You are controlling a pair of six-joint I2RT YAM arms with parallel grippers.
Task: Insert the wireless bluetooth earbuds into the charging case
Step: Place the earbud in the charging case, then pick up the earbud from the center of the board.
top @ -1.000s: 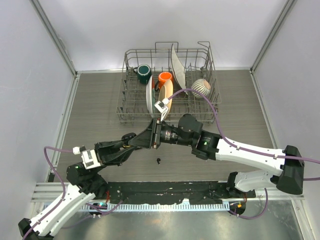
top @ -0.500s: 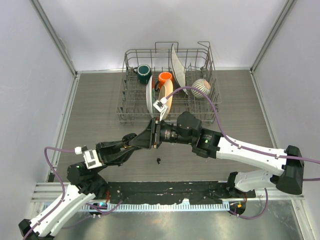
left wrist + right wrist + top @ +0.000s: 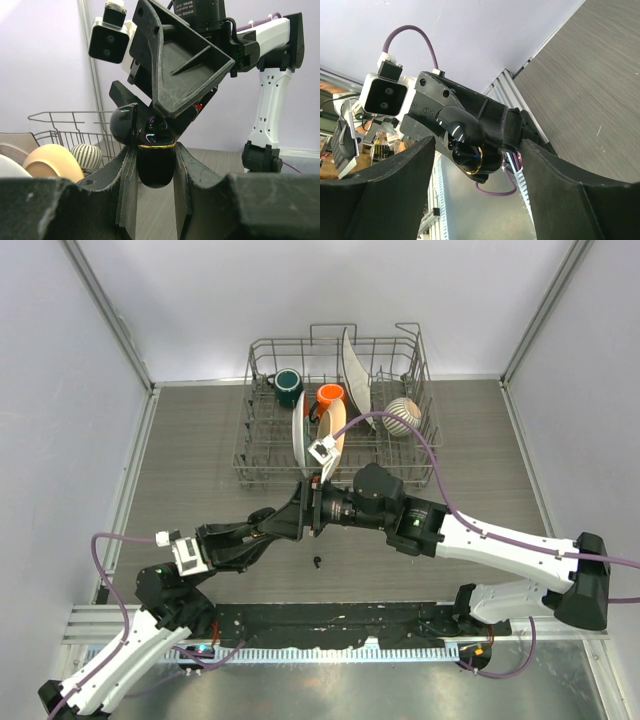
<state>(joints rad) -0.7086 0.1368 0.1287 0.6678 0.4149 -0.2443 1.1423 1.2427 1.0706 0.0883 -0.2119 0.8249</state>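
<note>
Top external view has both arms stretched high over the tabletop (image 3: 200, 440), meeting nose to nose just on the near side of the dish rack (image 3: 290, 340). Left arm comes up from the near left corner, angled toward the far right. Right arm reaches across from the near right, forearm almost level and wrist pointing left. The left tool (image 3: 155, 162) is clamped on the charging case (image 3: 156, 170), a glossy black pod with a gold rim and its lid flipped open, held up off the tabletop with one finger on each side. The right tool (image 3: 301, 512) is spread wide with nothing between its fingers that I can make out, tips right up at the open case. One of the wireless bluetooth earbuds (image 3: 317, 562) is lying on the tabletop just near of where the two tools meet, apart from both. Can't tell if anything's sitting inside the case. Writing-wise, there's some white print (image 3: 192, 6) on the right arm's wrist in the left wrist view, too small to read.
</note>
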